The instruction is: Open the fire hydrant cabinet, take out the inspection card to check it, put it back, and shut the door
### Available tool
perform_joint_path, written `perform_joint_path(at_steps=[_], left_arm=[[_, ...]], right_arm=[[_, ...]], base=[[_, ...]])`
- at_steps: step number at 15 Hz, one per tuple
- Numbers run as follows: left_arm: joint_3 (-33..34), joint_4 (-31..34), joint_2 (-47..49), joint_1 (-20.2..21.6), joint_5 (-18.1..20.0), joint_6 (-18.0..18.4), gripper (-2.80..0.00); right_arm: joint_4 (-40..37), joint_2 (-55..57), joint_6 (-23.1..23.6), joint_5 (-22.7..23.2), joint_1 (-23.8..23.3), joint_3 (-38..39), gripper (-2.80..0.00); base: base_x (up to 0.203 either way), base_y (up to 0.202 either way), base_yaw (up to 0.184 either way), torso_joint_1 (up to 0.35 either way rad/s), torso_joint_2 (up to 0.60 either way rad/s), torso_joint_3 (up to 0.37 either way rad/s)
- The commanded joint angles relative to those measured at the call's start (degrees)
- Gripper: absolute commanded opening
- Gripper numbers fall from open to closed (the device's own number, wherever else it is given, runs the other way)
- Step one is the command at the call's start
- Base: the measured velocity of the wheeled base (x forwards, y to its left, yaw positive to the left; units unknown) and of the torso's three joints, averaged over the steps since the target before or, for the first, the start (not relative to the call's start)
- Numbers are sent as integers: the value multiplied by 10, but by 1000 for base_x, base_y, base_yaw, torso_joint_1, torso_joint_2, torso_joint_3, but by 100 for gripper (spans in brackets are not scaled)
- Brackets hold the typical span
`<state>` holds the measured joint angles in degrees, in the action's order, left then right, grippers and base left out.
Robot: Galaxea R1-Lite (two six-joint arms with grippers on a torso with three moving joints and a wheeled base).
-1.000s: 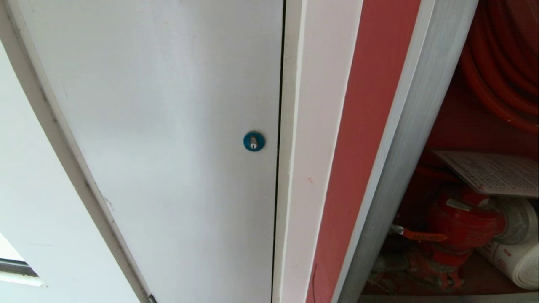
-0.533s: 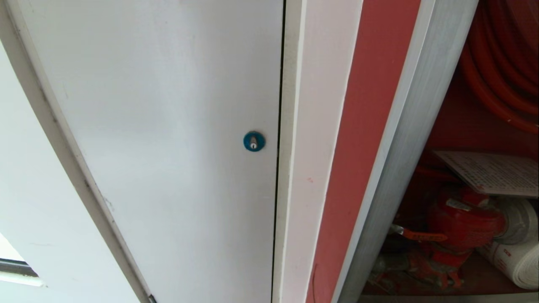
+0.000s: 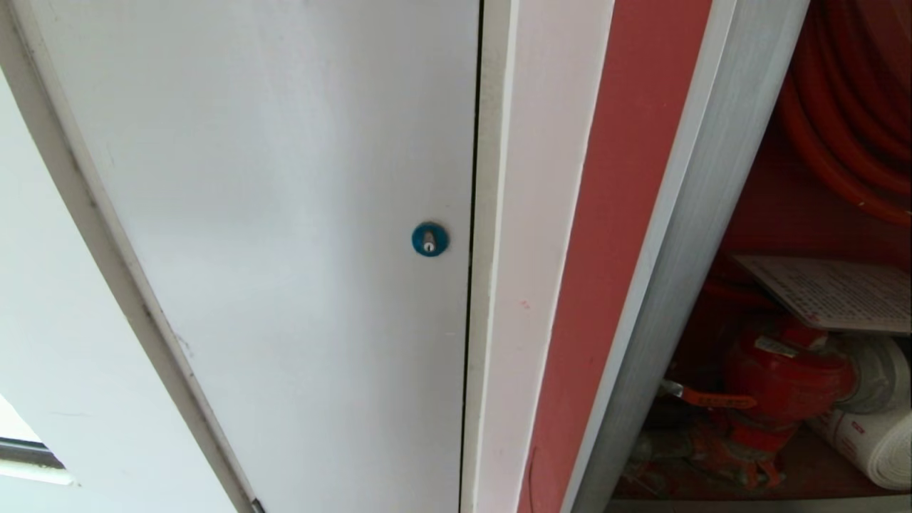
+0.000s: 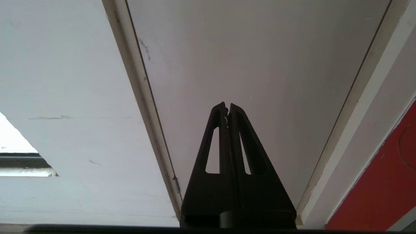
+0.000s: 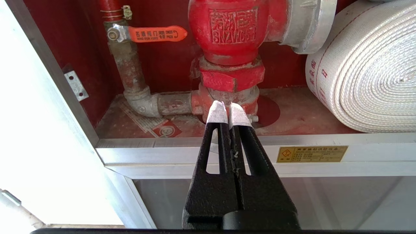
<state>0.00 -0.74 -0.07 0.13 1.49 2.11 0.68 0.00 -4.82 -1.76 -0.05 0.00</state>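
The fire hydrant cabinet [image 3: 684, 249] stands open at the right of the head view, its silver frame around a dark red inside. In it the white printed inspection card [image 3: 833, 292] lies flat above the red valve [image 3: 784, 377] and the white rolled hose [image 3: 876, 442], under the red hose reel [image 3: 841, 107]. The door is out of view. My right gripper [image 5: 227, 109] is shut and empty; its white-taped tips hang before the cabinet's lower rail [image 5: 162, 152], in line with the valve [image 5: 227, 29]. My left gripper [image 4: 227, 105] is shut, empty, facing a white panel [image 4: 247, 58].
A white panel with a round blue lock [image 3: 429, 239] fills the left of the head view, with a red wall strip [image 3: 613, 214] beside it. An orange-handled tap [image 5: 156, 33] sits on the pipe. On the rail is a brass plate [image 5: 312, 153] and below it a glass panel [image 5: 341, 201].
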Motion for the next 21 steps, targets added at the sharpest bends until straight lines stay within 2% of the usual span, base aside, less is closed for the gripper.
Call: perform_joint_path(at_steps=[1, 21], left_arm=[[6, 0, 1, 0, 0, 0, -280], [7, 0, 1, 0, 0, 1, -280]], right_arm=[[0, 0, -1, 0, 0, 2, -280], [0, 0, 0, 0, 0, 2, -280]], base=[[0, 0, 0, 0, 0, 0], [0, 0, 0, 0, 0, 0]])
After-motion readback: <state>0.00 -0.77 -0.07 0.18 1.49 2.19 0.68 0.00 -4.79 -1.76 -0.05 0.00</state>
